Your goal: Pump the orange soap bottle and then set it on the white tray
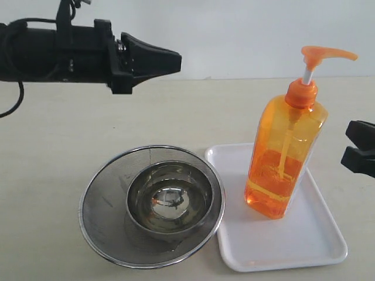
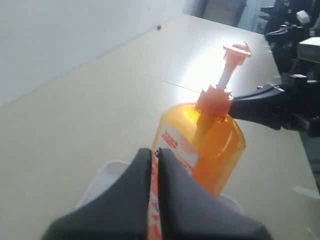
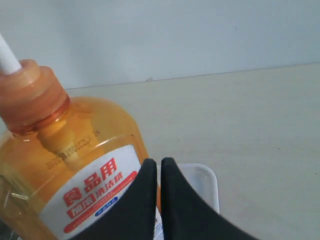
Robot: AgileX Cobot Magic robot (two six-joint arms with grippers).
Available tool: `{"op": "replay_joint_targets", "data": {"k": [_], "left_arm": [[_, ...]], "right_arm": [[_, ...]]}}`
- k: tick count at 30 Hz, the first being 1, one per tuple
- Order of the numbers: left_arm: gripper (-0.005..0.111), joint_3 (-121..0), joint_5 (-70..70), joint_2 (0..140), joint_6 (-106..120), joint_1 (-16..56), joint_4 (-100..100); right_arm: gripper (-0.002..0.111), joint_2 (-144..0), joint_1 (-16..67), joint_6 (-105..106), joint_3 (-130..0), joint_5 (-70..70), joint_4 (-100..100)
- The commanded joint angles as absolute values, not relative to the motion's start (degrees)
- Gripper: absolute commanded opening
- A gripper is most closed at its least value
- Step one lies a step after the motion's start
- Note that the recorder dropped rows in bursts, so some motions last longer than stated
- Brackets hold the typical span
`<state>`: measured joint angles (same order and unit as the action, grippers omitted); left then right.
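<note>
The orange soap bottle (image 1: 284,158) stands upright on the white tray (image 1: 316,246) at the front right, its pump head raised and pointing right. My left gripper (image 1: 176,60) hangs shut high at the back left, well clear of the bottle, with nothing between its fingers. In the left wrist view that gripper (image 2: 155,152) points at the bottle (image 2: 210,145) and the tray (image 2: 100,180). At the right edge my right gripper (image 1: 348,146) is shut and empty, just apart from the bottle. The right wrist view shows it (image 3: 160,162) close to the bottle's label (image 3: 75,165) above the tray (image 3: 200,182).
A round steel mesh strainer (image 1: 99,216) lies at the front centre, touching the tray's left rim, with a small shiny steel bowl (image 1: 170,199) inside it. Bare beige tabletop stretches behind them to a white wall.
</note>
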<state>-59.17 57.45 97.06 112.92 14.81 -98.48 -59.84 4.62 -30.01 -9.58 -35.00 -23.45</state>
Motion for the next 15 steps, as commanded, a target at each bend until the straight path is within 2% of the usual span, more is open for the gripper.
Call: {"op": "replay_joint_targets", "data": {"k": [1,9,15], "left_arm": [[0.005,-59.5,64.7,101.4,116.7,15.7,-99.9],[0.005,-64.1,61.0,108.5,117.2,21.9,-98.8],[0.005,-66.4,58.8,111.7,114.1,23.1,-96.5]], "right_arm": [[0.000,-60.3,4.6,-28.8,-10.8,-34.3,-23.6],[0.000,-67.3,4.6,-37.9,-14.9,-30.0,-25.8],[0.000,-69.2,4.6,-47.7,-16.2,-32.1,-34.6]]}}
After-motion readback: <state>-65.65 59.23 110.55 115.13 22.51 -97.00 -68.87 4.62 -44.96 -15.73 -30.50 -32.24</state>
